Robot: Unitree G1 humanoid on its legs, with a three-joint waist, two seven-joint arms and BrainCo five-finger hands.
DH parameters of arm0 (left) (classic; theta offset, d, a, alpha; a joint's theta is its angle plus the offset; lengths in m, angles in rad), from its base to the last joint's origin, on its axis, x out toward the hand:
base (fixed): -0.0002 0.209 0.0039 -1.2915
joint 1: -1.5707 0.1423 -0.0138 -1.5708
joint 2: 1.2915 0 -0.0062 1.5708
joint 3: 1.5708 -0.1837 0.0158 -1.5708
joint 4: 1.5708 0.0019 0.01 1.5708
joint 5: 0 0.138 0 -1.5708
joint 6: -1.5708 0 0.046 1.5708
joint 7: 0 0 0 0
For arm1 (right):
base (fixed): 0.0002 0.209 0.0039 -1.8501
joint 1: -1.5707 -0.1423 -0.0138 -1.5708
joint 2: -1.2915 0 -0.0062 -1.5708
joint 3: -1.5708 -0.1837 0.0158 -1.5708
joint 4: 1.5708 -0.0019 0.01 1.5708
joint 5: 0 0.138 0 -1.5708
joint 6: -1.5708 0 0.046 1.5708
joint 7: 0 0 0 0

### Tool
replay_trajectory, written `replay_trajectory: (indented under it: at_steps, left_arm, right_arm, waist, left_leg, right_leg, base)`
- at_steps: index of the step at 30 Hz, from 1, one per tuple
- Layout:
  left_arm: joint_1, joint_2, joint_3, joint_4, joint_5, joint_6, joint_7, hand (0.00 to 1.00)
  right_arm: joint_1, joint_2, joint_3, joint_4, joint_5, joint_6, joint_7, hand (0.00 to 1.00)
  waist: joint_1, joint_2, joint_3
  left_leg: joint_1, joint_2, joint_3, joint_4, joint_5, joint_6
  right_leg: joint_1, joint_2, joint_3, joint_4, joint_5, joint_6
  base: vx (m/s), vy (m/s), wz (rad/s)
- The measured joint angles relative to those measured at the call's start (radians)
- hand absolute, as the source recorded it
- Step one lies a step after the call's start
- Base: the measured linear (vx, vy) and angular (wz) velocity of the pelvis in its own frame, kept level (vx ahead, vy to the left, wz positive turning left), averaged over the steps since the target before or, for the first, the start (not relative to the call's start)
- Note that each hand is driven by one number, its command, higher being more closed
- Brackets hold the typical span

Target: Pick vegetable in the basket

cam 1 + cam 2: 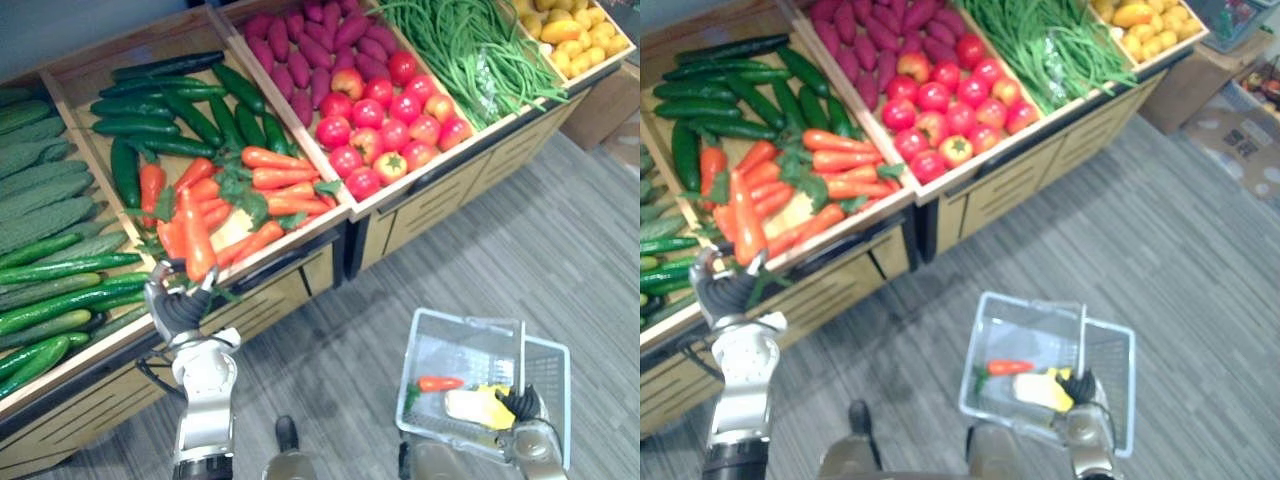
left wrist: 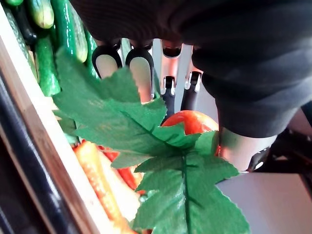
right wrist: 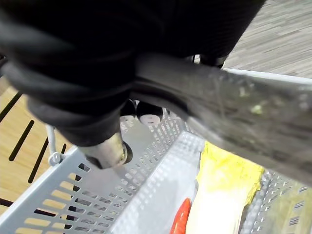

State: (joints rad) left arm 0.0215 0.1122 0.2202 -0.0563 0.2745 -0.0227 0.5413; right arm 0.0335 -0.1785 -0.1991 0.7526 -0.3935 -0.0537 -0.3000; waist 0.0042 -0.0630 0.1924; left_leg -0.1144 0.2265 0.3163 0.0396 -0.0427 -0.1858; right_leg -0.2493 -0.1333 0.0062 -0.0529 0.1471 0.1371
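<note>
While right hand (image 1: pixel 521 405) holds basket (image 1: pixel 468 319), left hand (image 1: pixel 178 308) grips carrot (image 1: pixel 198 240).

**One basket, two carrots, five compartments**

We count one basket (image 1: pixel 470 320) with one carrot (image 1: pixel 441 383) and one yellow vegetable (image 1: pixel 478 406) inside. A second carrot (image 1: pixel 197 240) stands in the fingers (image 2: pixel 141 78) of the left hand (image 1: pixel 180 312). The display stand (image 1: pixel 440 200) has five compartments, its heaps overlapping too much to count.

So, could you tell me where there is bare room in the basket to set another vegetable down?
The basket floor is bare in its far half, between the far wall and the small carrot. The near side is crowded: that carrot and a yellow item lie there, beside the right hand gripping the handle.
</note>
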Motion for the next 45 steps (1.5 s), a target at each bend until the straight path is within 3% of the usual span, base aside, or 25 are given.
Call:
replay_trajectory:
  at_steps: [9, 19, 27, 36, 45]
  left_arm:
    - [0.069, 0.002, -0.154, -0.05, 0.046, -0.056, -0.078, 1.0]
    - [0.084, 0.03, -0.455, -0.052, 0.048, -0.101, -0.193, 1.0]
    - [0.062, 0.038, -0.648, 0.147, 0.061, -0.107, -0.246, 1.0]
    - [0.04, 0.018, -0.718, 0.256, 0.109, -0.107, -0.273, 1.0]
    - [-0.037, 0.017, -0.776, 0.448, 0.183, -0.101, -0.284, 1.0]
  right_arm:
    - [0.007, -0.007, 0.018, -0.041, -0.014, 0.0, 0.004, 1.0]
    - [0.029, -0.041, 0.089, -0.175, -0.04, -0.004, 0.023, 1.0]
    - [0.032, -0.041, 0.112, -0.237, -0.041, -0.011, 0.025, 1.0]
    - [0.049, -0.04, 0.127, -0.279, -0.041, -0.011, 0.021, 1.0]
    - [0.05, -0.034, 0.138, -0.329, -0.041, -0.011, 0.019, 1.0]
  waist:
    - [0.003, 0.021, -0.018]
    - [-0.012, 0.024, -0.019]
    - [-0.03, 0.032, -0.028]
    - [-0.033, 0.036, -0.034]
    - [-0.061, 0.04, -0.037]
  left_leg:
    - [0.012, -0.001, 0.002, -0.002, 0.0, 0.0]
    - [0.018, -0.005, 0.031, -0.002, -0.002, -0.001]
    - [0.027, -0.007, 0.066, -0.001, -0.008, -0.001]
    - [0.03, -0.015, 0.083, -0.002, -0.01, 0.0]
    - [0.031, -0.028, 0.079, 0.001, -0.011, 0.002]
  right_leg:
    - [0.007, 0.0, 0.005, 0.0, 0.0, 0.001]
    - [-0.01, 0.001, 0.035, 0.001, 0.002, 0.004]
    - [-0.026, 0.005, 0.071, 0.001, 0.008, 0.012]
    - [-0.037, 0.002, 0.091, 0.001, 0.012, 0.018]
    - [-0.037, -0.01, 0.094, 0.001, 0.014, 0.022]
  base:
    - [0.0, 0.001, -0.01]
    - [0.0, 0.006, -0.08]
    - [0.0, 0.009, -0.12]
    - [0.0, 0.007, -0.06]
    - [0.0, 0.0, 0.0]
